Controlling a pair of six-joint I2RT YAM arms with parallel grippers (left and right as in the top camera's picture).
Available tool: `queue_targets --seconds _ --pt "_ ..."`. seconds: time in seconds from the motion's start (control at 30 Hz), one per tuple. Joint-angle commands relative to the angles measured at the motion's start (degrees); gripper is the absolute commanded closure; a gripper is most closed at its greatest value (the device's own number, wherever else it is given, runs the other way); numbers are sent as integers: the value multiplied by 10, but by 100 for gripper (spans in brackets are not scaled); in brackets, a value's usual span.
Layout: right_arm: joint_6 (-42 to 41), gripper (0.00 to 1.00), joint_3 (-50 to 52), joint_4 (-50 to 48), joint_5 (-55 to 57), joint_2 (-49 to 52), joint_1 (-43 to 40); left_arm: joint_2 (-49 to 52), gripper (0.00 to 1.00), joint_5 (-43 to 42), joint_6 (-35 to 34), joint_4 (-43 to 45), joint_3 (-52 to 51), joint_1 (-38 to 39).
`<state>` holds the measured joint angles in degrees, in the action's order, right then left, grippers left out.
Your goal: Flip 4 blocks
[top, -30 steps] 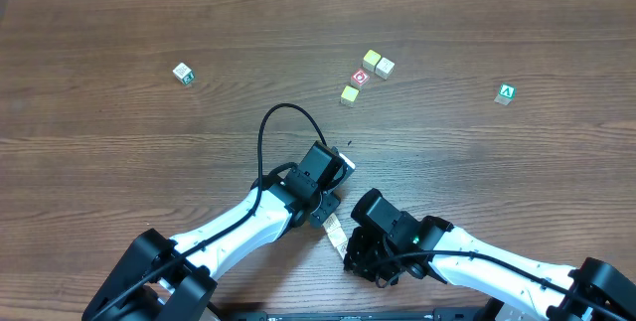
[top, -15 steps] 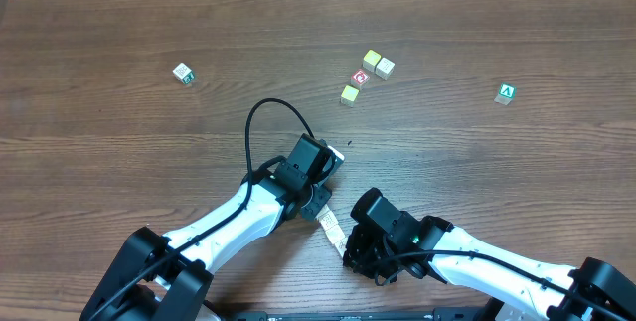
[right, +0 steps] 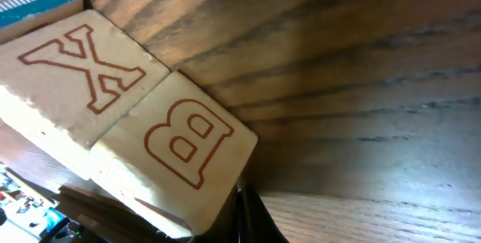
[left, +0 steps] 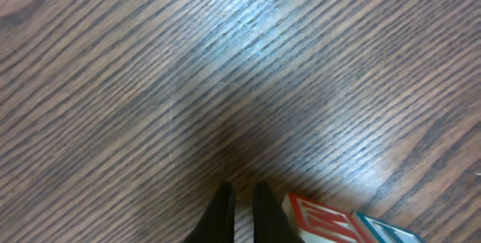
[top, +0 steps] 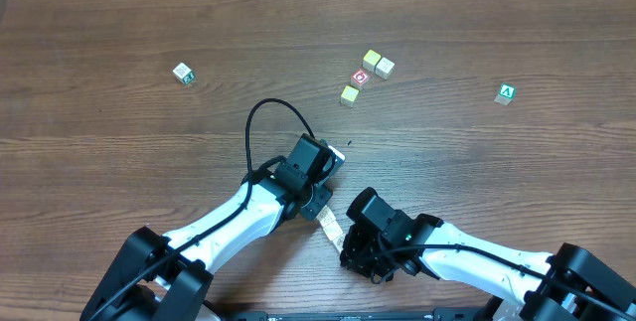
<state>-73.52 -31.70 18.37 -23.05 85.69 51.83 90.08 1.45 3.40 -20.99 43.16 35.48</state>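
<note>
Six blocks lie on the wooden table, all in the upper half of the overhead view. The white block, which has small green and red marks, sits alone at upper left. The pale yellow block and the cream block sit side by side at upper centre. The yellow-green block lies just below and left of them. Between it and that pair sits a cube with a red ring. A green cube with a white "A" lies well apart at right.

Both arms reach in from the bottom edge and meet at lower centre, well apart from all these. A short row of pale lettered cubes lies between them. The right wrist view shows a red "X" and "B" on two of them.

The left gripper points at bare wood, its fingers drawn together. The right gripper is closed too, its dark tips meeting beside the "B" cube.
</note>
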Motion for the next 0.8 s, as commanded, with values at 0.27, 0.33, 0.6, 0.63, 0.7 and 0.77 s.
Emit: queue_targets --seconds 0.27,0.33,0.6,0.63,0.7,0.77 --pt "-2 96 -1 -3 -3 3 4 6 96 -30 13 -4 -2 -2" --pt "-3 96 -1 -6 -4 3 7 6 96 -30 13 -4 -2 -2" --pt "-3 96 -1 -19 -7 3 13 6 96 -44 13 -4 -2 -2" --pt "-3 96 -1 -19 -7 3 13 6 96 -45 13 -4 -2 -2" --pt "-3 96 -1 -19 -7 3 13 6 96 -45 13 -4 -2 -2" --pt "-3 96 -1 -19 -9 3 14 6 96 -45 13 -4 -2 -2"
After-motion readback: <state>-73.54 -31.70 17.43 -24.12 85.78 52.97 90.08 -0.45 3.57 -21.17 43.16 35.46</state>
